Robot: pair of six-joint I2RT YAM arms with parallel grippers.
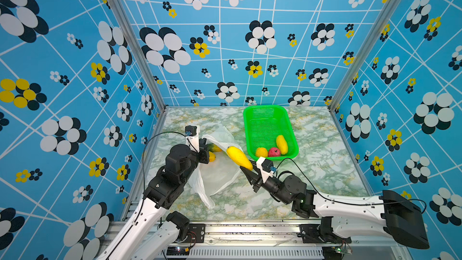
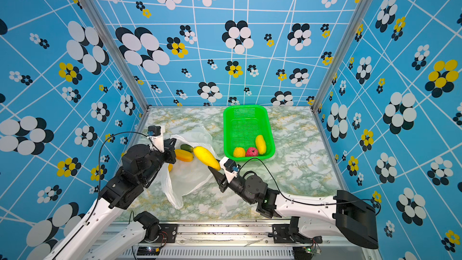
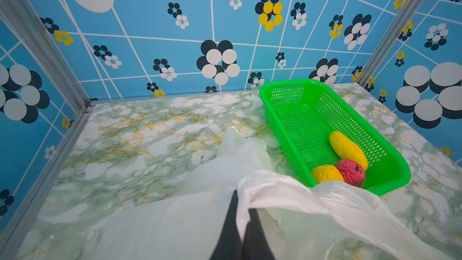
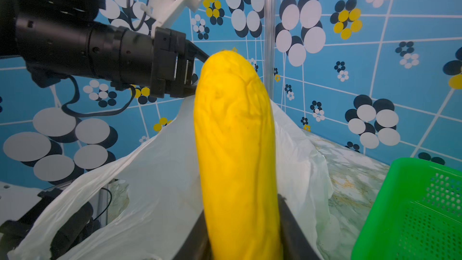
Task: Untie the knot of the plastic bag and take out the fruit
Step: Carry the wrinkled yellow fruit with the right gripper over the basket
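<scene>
The plastic bag [image 1: 217,178] [image 2: 190,178] lies crumpled on the marble table with its mouth held up. My left gripper [image 1: 205,146] [image 3: 243,201] is shut on the bag's rim film. My right gripper [image 1: 250,167] [image 4: 241,206] is shut on a long yellow fruit [image 1: 239,157] [image 2: 207,157] [image 4: 235,146], which hangs just above the bag's mouth. Inside the bag, in a top view, lie an orange-yellow fruit [image 2: 183,155] and a green one [image 2: 187,147]. The knot is not in view.
A green basket [image 1: 268,107] [image 3: 285,83] [image 4: 410,171] stands at the back right of the bag. It holds a yellow oblong fruit [image 1: 282,144], an orange one [image 1: 261,151] and a red bumpy one [image 1: 274,151]. Patterned walls close three sides.
</scene>
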